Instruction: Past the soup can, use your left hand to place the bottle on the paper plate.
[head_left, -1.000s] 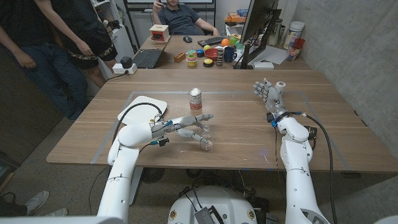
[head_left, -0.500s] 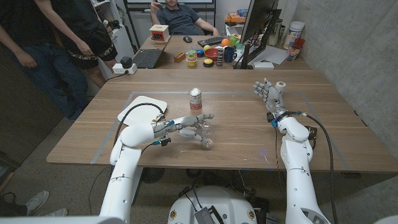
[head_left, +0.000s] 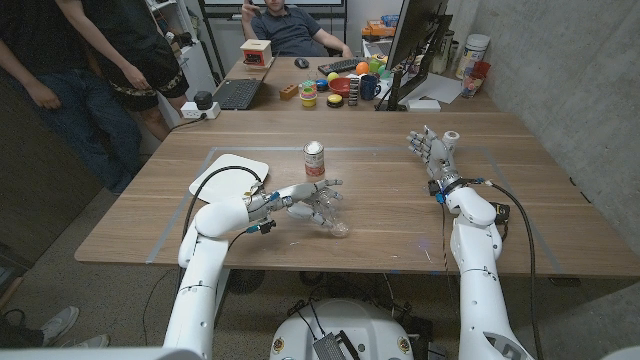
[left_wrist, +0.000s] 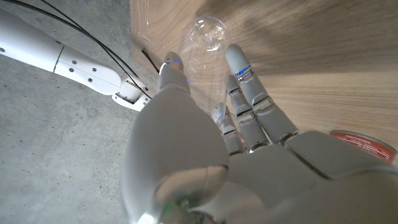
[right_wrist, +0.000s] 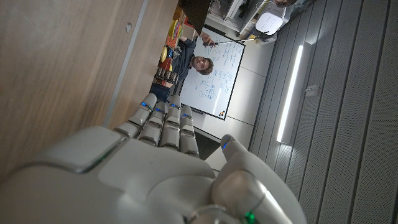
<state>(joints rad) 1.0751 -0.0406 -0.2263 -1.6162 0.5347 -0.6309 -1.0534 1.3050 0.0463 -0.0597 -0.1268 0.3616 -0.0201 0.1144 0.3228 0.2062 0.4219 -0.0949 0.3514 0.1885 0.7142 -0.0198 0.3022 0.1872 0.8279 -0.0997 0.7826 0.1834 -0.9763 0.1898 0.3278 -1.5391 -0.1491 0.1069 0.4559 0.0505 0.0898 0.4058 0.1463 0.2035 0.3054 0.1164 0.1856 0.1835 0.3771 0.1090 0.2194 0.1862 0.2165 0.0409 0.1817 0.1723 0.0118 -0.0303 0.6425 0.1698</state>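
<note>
Bottle (head_left: 328, 214): clear plastic, tilted, at the near-middle of the table (head_left: 380, 250), base end toward the table's near edge. It sits inside the left hand (head_left: 312, 200), fingers (head_left: 330, 186) over the top, thumb on the near side. In the left wrist view the bottle (left_wrist: 208, 34) runs out past the fingertips (left_wrist: 235, 55), thumb on one side, other fingers on the other, so the hand looks closed around it. Whether the bottle's lower end touches the wood or hangs just above it, cannot tell; glare and clear plastic make it hard to read.

Soup can (head_left: 315, 159): upright, red and white label, just beyond the left hand toward the far side. Its rim shows in the left wrist view (left_wrist: 364, 144), beside the palm.

Paper plate (head_left: 232, 172): white, to the robot's left of the can, a black cable from the left arm crossing its near edge. Well apart from the bottle.

Right hand (head_left: 432, 152): on the right side of the table, held level with fingers pointing forward, holding nothing. In the right wrist view the hand (right_wrist: 155, 155) has its fingers straight and side by side.

Behind the table: a second desk with a laptop (head_left: 238, 93), a monitor (head_left: 412, 45), small coloured items. One person (head_left: 288, 25) is seated there; two more stand at the far left.
</note>
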